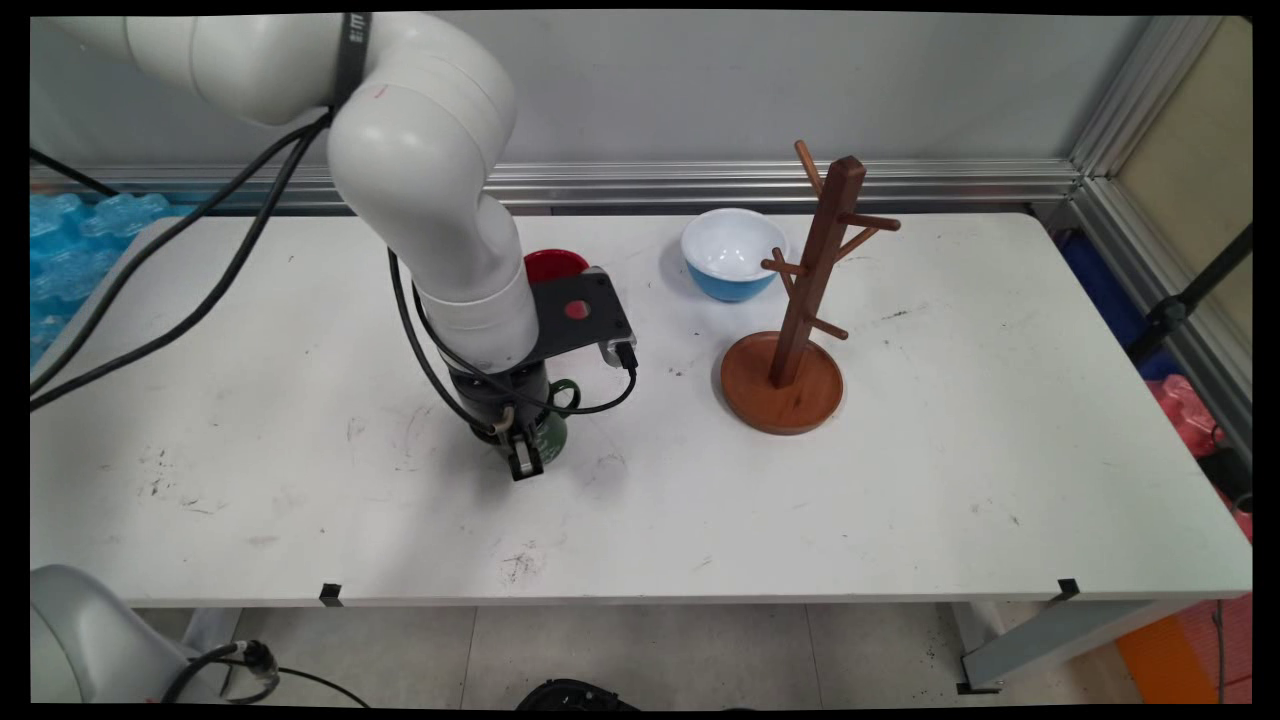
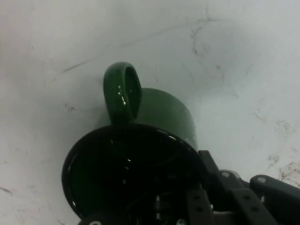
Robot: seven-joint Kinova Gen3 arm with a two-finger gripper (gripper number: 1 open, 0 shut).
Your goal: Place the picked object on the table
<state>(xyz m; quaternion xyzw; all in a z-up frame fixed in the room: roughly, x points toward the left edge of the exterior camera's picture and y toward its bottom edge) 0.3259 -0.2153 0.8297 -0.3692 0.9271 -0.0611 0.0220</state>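
A dark green mug (image 1: 552, 432) stands upright on the white table (image 1: 900, 500) left of centre, its handle (image 1: 566, 394) pointing toward the back right. My gripper (image 1: 527, 455) comes straight down onto the mug's near-left rim, one finger outside the wall and the other inside, shut on that wall. In the hand view the green mug (image 2: 140, 154) fills the lower middle, its dark inside facing me and its handle (image 2: 123, 91) at the top. The gripper (image 2: 206, 180) straddles the rim at the lower right.
A wooden mug tree (image 1: 812, 270) on a round base (image 1: 785, 400) stands right of the mug. A blue bowl (image 1: 730, 255) with a white inside sits behind it. A red cup (image 1: 555, 264) shows partly behind the arm. Black cables hang at the left.
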